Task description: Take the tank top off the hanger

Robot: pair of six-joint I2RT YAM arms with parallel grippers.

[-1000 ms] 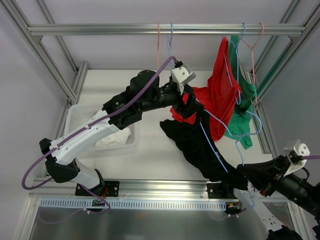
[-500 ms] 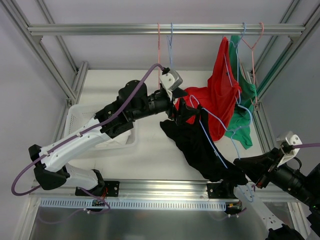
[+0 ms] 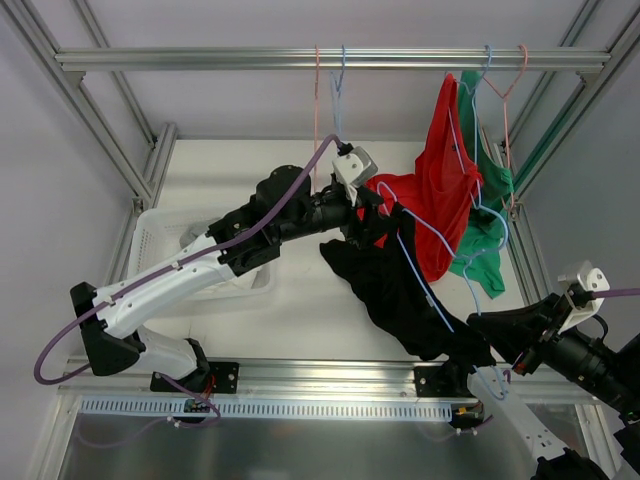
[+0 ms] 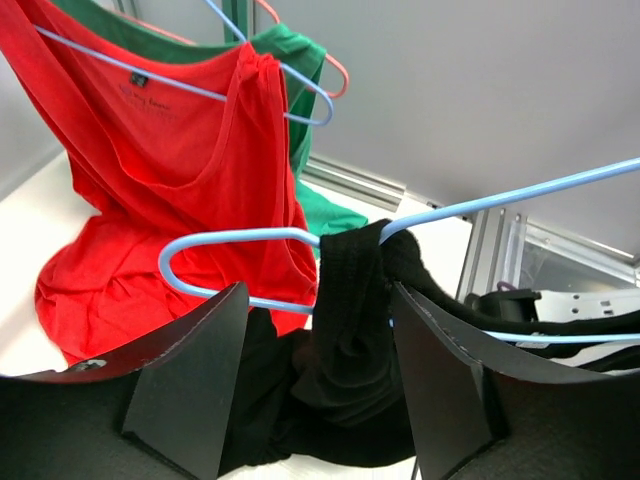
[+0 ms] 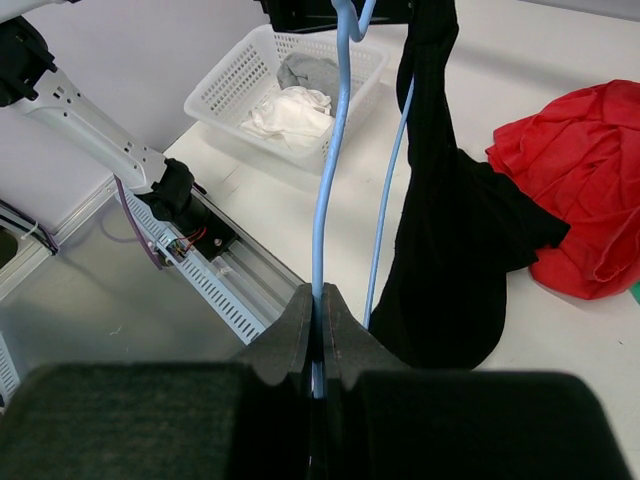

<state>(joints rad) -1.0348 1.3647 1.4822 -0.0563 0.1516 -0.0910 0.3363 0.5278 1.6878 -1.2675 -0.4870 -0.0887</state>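
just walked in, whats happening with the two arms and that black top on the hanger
The right end effector is shut on the light-blue hanger, holding it out over the table. The left end effector is open, its fingers on either side of the black tank top where its strap loops over the hanger's end. The top has not come off the hanger yet. A red top and a green top hang on the rail behind.

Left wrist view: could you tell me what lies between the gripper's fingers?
A strap of the black tank top, hung over the blue hanger, seen in that view.
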